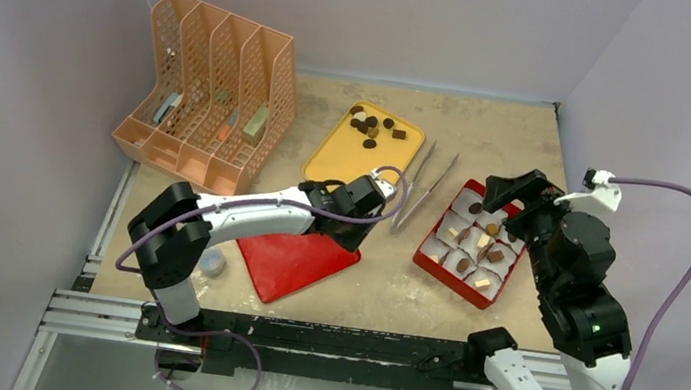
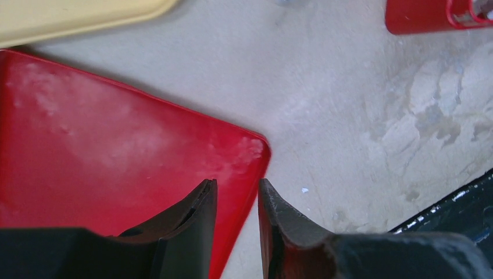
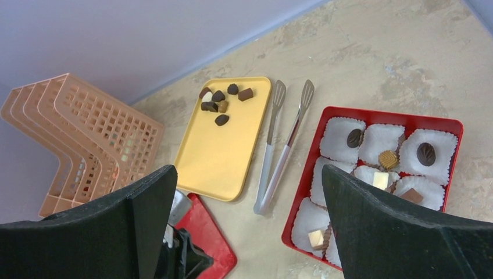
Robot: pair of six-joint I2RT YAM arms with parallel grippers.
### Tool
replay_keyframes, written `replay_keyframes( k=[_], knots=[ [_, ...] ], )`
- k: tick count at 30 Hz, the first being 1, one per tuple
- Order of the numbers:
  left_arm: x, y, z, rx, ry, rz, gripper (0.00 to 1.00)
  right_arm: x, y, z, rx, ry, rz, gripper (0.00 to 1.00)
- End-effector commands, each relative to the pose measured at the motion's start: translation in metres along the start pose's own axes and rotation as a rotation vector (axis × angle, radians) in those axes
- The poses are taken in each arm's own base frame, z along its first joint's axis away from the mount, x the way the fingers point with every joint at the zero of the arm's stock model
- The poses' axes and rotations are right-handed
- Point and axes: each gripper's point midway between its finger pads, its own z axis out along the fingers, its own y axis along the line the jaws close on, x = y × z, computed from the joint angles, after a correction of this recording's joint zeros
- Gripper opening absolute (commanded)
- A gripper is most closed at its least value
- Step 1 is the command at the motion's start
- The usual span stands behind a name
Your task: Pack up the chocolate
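The jaws of the left gripper (image 2: 236, 181) stood a narrow gap apart at the corner of the flat red plastic lid (image 2: 104, 133). The lid's edge ran through that gap, but I could not tell whether they pinched it or only hovered over it. The jaws of the right gripper (image 3: 249, 168) were spread wide and held nothing, high above the mottled beige table (image 1: 491, 133).

Below the right arm sat the red rectangular box (image 3: 453, 125), lined with white fluted paper cups (image 3: 340, 131). Most of the cups that showed already held a piece of the chocolate (image 3: 426, 154), dark, tan or white. Just beside the box lay a pair of metal tongs with white handles (image 3: 282, 145), untouched. Beyond them was the yellow plastic tray (image 3: 224, 157), with a small cluster of brown and dark pieces at its far end. A peach plastic file rack (image 1: 209, 91) stood at the far left.

The packing looked largely done. What seemed left was to move the pieces on the tray into the box, and then probably to fit the lid over it.
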Motion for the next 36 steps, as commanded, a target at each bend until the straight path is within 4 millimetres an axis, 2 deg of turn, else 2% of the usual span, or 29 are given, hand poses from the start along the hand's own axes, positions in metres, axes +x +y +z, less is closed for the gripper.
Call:
replay_keyframes(
  k=[1,15,25,36],
  knots=[
    [0.007,-0.017,0.009,0.043,0.009,0.021,0.31,-0.014,0.01,0.0,-0.029,-0.041,0.013,0.96],
    [0.033,-0.028,0.038,0.078,0.064,0.019,0.31,-0.011,0.007,0.001,-0.021,-0.037,0.007,0.96],
    [0.045,-0.033,0.045,0.078,0.077,0.021,0.3,-0.01,0.007,0.001,-0.022,-0.036,0.013,0.96],
    [0.054,-0.033,0.044,0.018,0.053,0.055,0.2,-0.01,0.007,0.001,-0.024,-0.041,0.025,0.96]
  ],
)
